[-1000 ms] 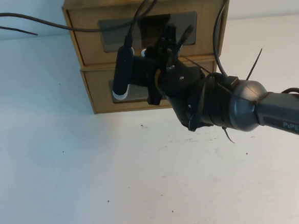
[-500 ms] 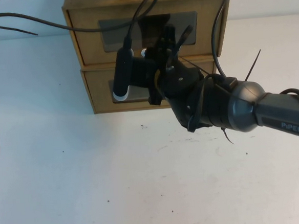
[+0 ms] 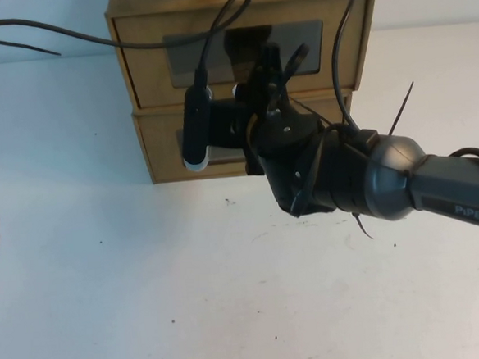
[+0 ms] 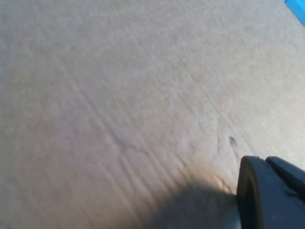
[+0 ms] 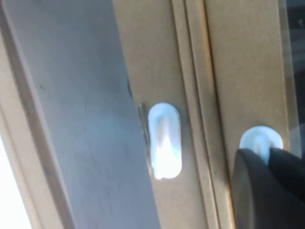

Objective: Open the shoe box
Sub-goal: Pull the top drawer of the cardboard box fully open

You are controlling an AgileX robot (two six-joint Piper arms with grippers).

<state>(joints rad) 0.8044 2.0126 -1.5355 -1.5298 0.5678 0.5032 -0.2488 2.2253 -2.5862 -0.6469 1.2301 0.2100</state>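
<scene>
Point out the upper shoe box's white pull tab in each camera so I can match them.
High view: white pull tab at the upper shoe box's lower edge, beside the right gripper.
Right wrist view: tab pinched in that gripper's jaws.
Left wrist view: absent; left gripper over bare cardboard.
Shared landmark: seam between the two boxes.

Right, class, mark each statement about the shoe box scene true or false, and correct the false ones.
1. Two cardboard shoe boxes are stacked, the upper box on the lower box. True.
2. The left gripper is at the box fronts. False: it faces a plain tan surface, seen only by its wrist camera.
3. The boxes stand on a white table. True.
4. The right gripper hangs over the table, away from the boxes. False: it is at a white pull tab on the box fronts.
</scene>
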